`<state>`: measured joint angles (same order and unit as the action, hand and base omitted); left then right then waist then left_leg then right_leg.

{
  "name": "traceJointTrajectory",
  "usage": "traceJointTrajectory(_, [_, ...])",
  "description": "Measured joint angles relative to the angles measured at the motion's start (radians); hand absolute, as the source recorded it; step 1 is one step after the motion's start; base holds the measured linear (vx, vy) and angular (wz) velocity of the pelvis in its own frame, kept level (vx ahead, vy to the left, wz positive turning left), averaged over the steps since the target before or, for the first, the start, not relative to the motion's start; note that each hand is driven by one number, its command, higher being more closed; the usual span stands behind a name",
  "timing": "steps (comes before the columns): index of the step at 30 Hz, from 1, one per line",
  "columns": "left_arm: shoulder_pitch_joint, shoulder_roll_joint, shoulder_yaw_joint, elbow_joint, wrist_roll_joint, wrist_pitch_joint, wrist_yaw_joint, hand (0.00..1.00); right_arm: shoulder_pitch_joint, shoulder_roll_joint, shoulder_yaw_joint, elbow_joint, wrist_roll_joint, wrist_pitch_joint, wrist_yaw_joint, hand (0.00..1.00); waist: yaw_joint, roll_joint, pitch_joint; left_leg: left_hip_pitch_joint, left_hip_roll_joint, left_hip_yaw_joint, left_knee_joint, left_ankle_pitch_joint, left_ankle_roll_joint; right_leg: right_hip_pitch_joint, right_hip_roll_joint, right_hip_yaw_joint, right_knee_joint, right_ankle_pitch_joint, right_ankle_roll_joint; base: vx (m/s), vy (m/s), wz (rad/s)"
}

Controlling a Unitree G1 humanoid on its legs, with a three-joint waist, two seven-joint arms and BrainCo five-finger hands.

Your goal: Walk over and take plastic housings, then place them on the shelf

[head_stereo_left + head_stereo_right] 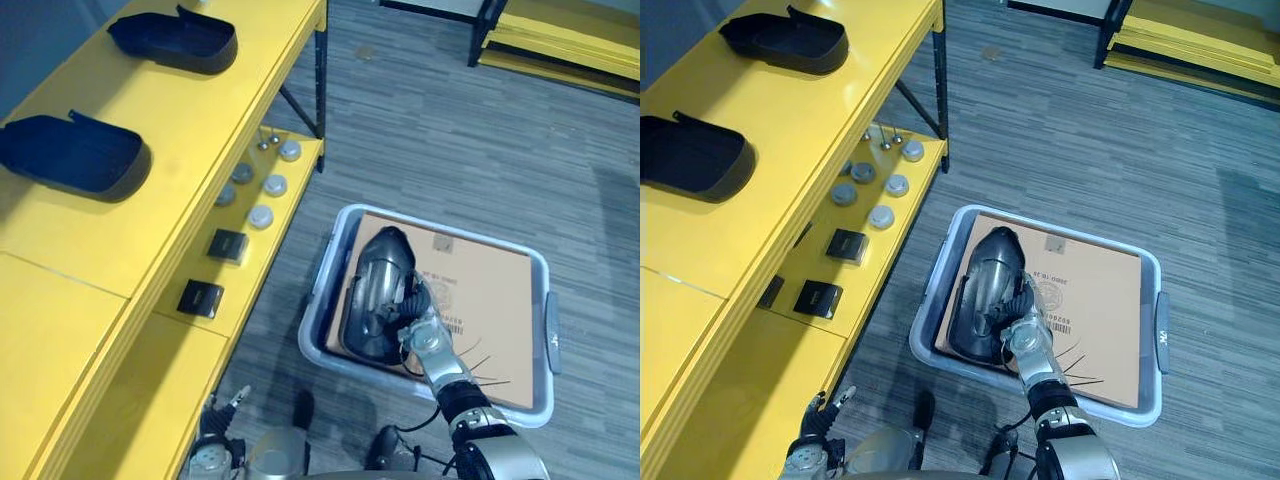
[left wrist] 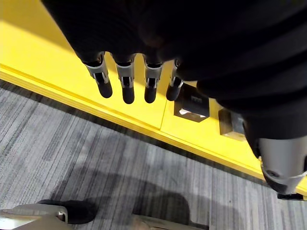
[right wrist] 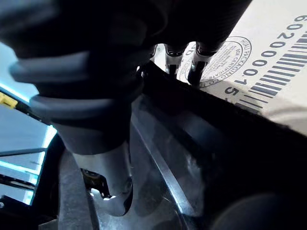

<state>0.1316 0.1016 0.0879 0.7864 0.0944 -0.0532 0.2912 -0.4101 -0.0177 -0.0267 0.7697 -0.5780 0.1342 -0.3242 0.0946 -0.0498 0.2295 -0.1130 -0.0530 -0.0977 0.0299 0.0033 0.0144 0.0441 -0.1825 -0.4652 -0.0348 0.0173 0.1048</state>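
Your right hand [image 1: 425,340] pinches rim of glossy black plastic housing [image 1: 375,280] in grey plastic bin [image 1: 312,340]. Likely light, stiff, slick: grip wall firmly; left hand [image 2: 125,84] hangs relaxed.

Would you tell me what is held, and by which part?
Right hand pinches the plastic housing by its side wall, thumb inside; left hand holds nothing.

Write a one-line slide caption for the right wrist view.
Right hand grips the rim of a dark curved plastic housing lying on printed brown cardboard.
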Motion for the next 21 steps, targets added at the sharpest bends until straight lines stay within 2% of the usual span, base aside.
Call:
traceJointTrajectory(5, [-0.005,0.001,-0.011,0.009,0.000,0.000,0.000,0.00,-0.020,-0.010,-0.016,0.013,-0.008,0.002,-0.001,1.00,0.000,0.000,0.000,0.009,0.000,-0.004,-0.036,0.028,-0.002,-0.006,0.000,0.000,0.000,-0.001,0.000,-0.03,0.012,0.03])
traceJointTrajectory(8, [-0.006,0.002,-0.016,0.010,0.000,0.000,0.000,0.00,-0.022,-0.012,-0.016,0.041,0.028,-0.001,0.001,1.00,-0.001,0.000,0.000,0.027,0.002,0.004,-0.068,0.046,-0.002,-0.004,0.000,0.003,0.000,-0.001,0.000,0.00,0.005,-0.01])
traceJointTrajectory(12, [-0.006,0.002,-0.017,0.010,-0.002,0.000,-0.001,0.00,-0.004,-0.007,-0.016,0.052,0.066,0.000,0.025,1.00,-0.002,-0.001,0.000,0.048,0.001,0.013,-0.087,0.051,-0.001,0.003,-0.002,0.013,-0.001,-0.001,0.001,0.03,0.021,-0.08])
traceJointTrajectory(21, [-0.006,0.002,-0.017,0.005,-0.002,0.000,-0.003,0.00,0.030,-0.009,-0.052,-0.011,0.080,-0.001,0.026,1.00,-0.012,-0.006,-0.003,0.063,-0.001,0.017,-0.101,0.055,0.000,0.009,-0.006,0.018,-0.002,0.000,0.001,0.03,0.006,-0.01])
